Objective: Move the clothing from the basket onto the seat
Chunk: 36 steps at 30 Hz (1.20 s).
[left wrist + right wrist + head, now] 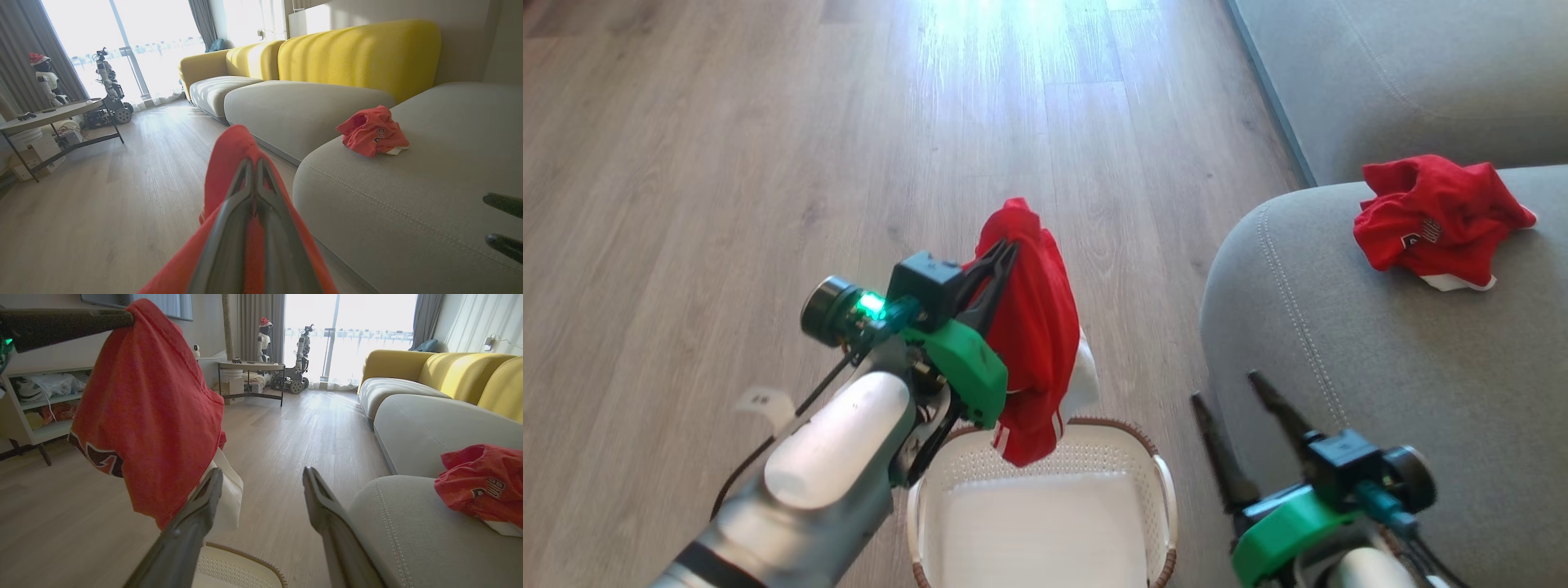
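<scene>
The small white perforated plastic basket (1168, 490) is sitting nearest, and just above it the left hand (1011, 245) is clamping a bright red fabric garment (1037, 327), which is hanging lengthwise down. The large grey fabric sofa (1380, 367) is lying to that hand's right, beside the right hand (1225, 388), which is gaping wide and empty. Farther back on the cushion, a second crumpled red garment (1437, 220) is resting.

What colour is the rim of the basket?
Brown: the rim of the white basket shows best in the head view.
</scene>
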Tool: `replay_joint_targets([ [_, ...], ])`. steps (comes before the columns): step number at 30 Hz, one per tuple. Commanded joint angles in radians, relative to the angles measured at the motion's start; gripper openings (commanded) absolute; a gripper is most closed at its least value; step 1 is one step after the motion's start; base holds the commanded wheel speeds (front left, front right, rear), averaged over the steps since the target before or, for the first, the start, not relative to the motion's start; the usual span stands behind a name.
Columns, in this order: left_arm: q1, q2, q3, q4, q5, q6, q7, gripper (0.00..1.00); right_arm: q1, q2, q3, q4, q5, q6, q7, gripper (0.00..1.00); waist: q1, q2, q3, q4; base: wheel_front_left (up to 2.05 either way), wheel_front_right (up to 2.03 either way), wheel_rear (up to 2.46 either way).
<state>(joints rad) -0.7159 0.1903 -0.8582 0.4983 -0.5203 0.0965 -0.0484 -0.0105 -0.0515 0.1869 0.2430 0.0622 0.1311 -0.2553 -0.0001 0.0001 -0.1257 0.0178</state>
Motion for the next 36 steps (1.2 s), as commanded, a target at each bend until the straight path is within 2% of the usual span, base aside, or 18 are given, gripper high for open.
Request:
replay_joint_targets([
  [1,-0.079,0.025,0.035,-0.037,-0.006,-0.003,0.013,0.0,-0.066,0.001,0.04,-0.016,0.009,0.0,-0.006,1.0,0.0001,-0.0001,-0.001,0.004,0.0,0.0,0.0],
  [12,-0.174,-0.028,0.013,-0.07,-0.011,-0.015,0.089,0.0,-0.174,0.001,0.248,0.125,0.06,0.0,-0.006,1.0,0.0001,-0.0001,-0.003,0.026,0.0,0.0,0.0],
  [18,-0.201,-0.052,0.0,-0.071,-0.013,-0.022,0.105,0.0,-0.248,0.001,0.351,0.171,0.126,0.0,-0.006,1.0,0.0001,-0.0001,-0.005,0.038,0.0,0.0,0.0],
  [30,-0.203,-0.078,-0.022,-0.077,-0.022,-0.026,0.099,0.0,-0.363,0.001,0.304,0.255,0.134,0.0,-0.006,1.0,0.0001,-0.0001,0.0,0.072,0.0,0.0,0.0],
  [31,-0.2,-0.079,-0.023,-0.077,-0.024,-0.026,0.098,0.0,-0.369,0.001,0.301,0.26,0.136,0.0,-0.006,0.9,0.0001,-0.0001,0.0,0.076,0.0,0.0,0.0],
  [32,-0.197,-0.08,-0.023,-0.078,-0.026,-0.025,0.096,0.0,-0.374,0.001,0.299,0.264,0.137,0.0,-0.006,0.49,0.0001,-0.0001,0.001,0.078,0.0,0.0,0.0],
  [34,-0.19,-0.078,-0.024,-0.077,-0.029,-0.024,0.091,0.0,-0.38,0.001,0.296,0.27,0.138,0.0,-0.006,0.0,0.0001,-0.0001,0.003,0.082,0.0,0.0,0.0],
  [36,-0.18,-0.075,-0.019,-0.075,-0.033,-0.019,0.078,0.0,-0.383,0.001,0.291,0.273,0.142,0.0,-0.006,0.0,0.0001,-0.0001,0.005,0.083,0.0,0.0,0.0],
])
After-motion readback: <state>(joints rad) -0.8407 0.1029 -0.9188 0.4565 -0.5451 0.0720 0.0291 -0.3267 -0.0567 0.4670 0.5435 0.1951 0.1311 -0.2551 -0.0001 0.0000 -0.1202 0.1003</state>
